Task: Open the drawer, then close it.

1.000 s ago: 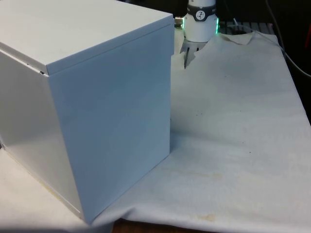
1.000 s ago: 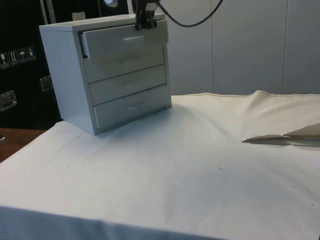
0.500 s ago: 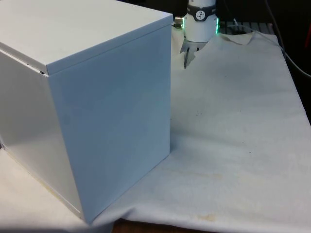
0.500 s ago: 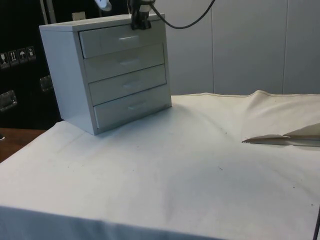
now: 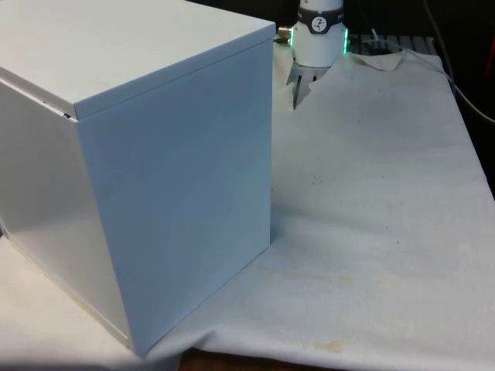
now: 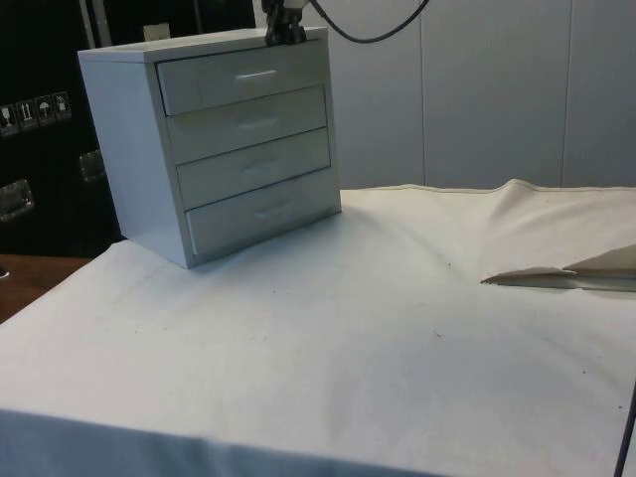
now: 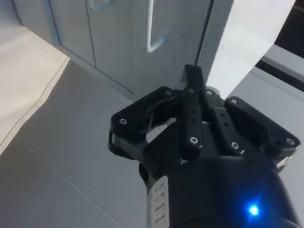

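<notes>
Black jaws pressed together, empty.

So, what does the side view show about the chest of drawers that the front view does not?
The side view shows the chest's face: four drawers, all pushed in flush, the top drawer among them, each with a small handle. It also shows the gripper at the chest's upper edge, above the top drawer.

The front view shows the plain back and side panels of the chest of drawers, which hide the drawers.

Both show the chest standing on the white cloth.
</notes>
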Tool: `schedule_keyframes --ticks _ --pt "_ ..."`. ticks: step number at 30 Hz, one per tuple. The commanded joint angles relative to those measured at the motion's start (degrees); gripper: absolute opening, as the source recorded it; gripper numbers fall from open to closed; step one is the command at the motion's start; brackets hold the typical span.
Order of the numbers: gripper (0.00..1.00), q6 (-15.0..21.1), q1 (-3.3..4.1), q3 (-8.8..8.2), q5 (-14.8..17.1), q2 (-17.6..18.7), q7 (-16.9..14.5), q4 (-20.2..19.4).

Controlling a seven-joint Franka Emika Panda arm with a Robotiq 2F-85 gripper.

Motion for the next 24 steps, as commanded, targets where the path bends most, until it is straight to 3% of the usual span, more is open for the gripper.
schedule_keyframes --ticks 1,10,19,20,21,24 --pt "0.0 -0.7 0.11 0.23 -0.5 -1.2 0.1 -0.7" --pt "0.0 -1.9 0.23 0.92 0.0 -4.6 -0.5 -2.9" --pt "0.0 -2.8 0.57 1.26 3.8 -8.1 -4.4 -4.8" --pt "0.0 -2.2 0.4 1.26 2.4 -7.5 -3.1 -4.1" --pt "0.0 -2.9 0.57 1.32 4.2 -8.3 -4.8 -4.9" --pt "0.0 -3.2 0.69 1.49 5.5 -9.1 -6.0 -5.2"
